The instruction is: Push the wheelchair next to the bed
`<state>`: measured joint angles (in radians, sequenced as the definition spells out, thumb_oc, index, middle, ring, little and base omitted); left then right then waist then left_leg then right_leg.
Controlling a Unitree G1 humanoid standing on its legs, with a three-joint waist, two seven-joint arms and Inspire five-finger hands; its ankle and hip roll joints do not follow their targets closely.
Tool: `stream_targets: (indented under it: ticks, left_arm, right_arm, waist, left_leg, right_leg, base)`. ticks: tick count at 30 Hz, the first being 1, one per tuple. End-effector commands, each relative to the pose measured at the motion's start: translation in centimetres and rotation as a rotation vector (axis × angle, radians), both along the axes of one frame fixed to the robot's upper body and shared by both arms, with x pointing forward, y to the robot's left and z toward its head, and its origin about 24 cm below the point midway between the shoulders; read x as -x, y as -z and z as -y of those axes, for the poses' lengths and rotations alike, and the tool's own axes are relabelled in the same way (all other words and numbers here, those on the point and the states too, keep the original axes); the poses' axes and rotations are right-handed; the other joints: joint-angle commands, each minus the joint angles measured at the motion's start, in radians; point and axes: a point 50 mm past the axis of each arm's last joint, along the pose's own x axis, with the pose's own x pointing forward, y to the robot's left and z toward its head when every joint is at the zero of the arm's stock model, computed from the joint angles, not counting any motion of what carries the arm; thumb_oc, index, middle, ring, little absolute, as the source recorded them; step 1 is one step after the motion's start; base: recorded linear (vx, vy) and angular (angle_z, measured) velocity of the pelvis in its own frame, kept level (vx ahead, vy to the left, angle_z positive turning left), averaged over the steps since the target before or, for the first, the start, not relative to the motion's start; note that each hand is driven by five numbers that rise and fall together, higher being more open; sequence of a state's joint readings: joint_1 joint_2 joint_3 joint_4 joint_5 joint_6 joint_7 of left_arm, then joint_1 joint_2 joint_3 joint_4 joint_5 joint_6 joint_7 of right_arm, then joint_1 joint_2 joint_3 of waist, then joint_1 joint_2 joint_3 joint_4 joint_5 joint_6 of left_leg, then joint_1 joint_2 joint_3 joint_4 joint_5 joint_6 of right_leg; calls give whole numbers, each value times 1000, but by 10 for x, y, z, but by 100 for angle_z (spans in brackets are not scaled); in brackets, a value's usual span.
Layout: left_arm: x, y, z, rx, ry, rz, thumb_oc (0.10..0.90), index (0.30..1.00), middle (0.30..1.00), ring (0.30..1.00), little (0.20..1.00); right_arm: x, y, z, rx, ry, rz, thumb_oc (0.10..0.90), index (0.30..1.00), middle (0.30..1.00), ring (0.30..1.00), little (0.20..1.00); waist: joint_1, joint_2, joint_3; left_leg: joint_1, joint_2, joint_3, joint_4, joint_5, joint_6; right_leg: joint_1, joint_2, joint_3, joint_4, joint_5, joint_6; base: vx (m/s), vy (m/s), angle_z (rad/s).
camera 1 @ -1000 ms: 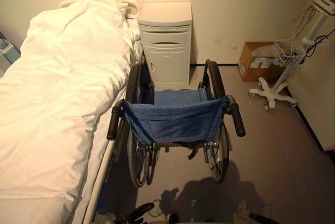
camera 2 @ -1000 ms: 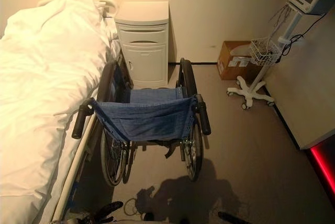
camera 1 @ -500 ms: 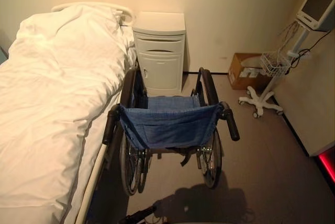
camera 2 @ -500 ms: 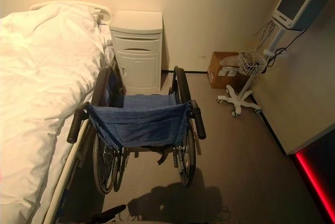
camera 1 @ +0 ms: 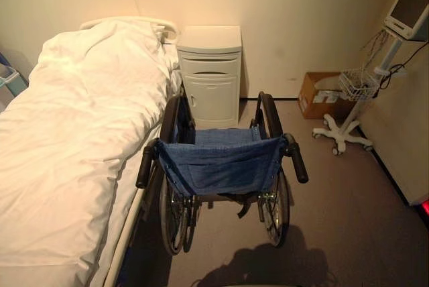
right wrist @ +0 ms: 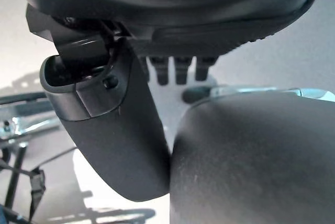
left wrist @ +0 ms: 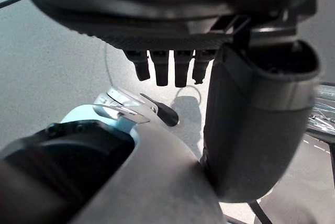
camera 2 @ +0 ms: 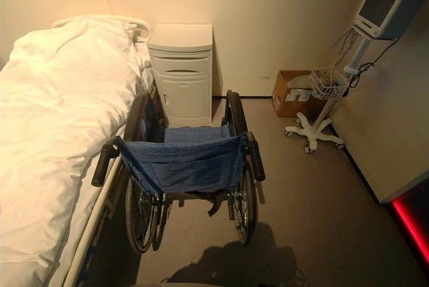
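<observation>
The bed [camera 1: 74, 139], covered in white bedding, is being flanked by the wheelchair [camera 1: 224, 163], parked just beside its right edge, facing a white bedside cabinet [camera 1: 212, 66]. Nothing is being held by the left hand [left wrist: 251, 124] or right hand [right wrist: 110, 130], fingers hanging straight

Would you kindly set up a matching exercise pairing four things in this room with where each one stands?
Things:
1. wheelchair
2. bedside cabinet
3. cardboard box
4. monitor stand

Places:
A. against the far wall, at the head of the bed
B. on wheels, by the right-hand wall
C. alongside the bed, push handles toward the camera
D. on the floor by the far wall, behind the wheeled stand

Pairs: 1-C, 2-A, 3-D, 4-B
</observation>
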<state>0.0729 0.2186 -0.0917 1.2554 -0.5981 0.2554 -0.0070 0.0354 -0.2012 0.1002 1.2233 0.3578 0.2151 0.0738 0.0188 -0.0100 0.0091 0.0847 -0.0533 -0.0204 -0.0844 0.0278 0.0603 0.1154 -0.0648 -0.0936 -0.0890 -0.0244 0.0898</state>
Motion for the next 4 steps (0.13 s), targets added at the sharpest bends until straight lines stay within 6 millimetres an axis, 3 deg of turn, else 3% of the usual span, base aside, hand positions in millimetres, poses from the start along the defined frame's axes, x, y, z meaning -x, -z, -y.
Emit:
stream_targets:
  ticks: [1, 4]
  left_arm:
    - [-4, 3, 16, 32, 19, -32, 800, 900, 900, 900, 900]
    - [-5, 3, 16, 34, 11, -28, 800, 900, 900, 900, 900]
  right_arm:
    - [23, 3, -6, -51, -62, -117, 800, 900, 900, 900, 900]
    - [24, 4, -7, -59, -58, -120, 800, 900, 900, 900, 900]
  waist:
    - [8, 4, 8]
    - [6, 3, 6]
  left_leg:
    - [-18, 5, -26, 19, -17, -57]
    - [-19, 5, -24, 19, -16, -57]
  right_leg:
    - [-53, 29, -16, 48, 54, -15]
    - [-53, 30, -14, 47, 55, -16]
  base:
    - [0, 0, 0]
    - [0, 0, 0]
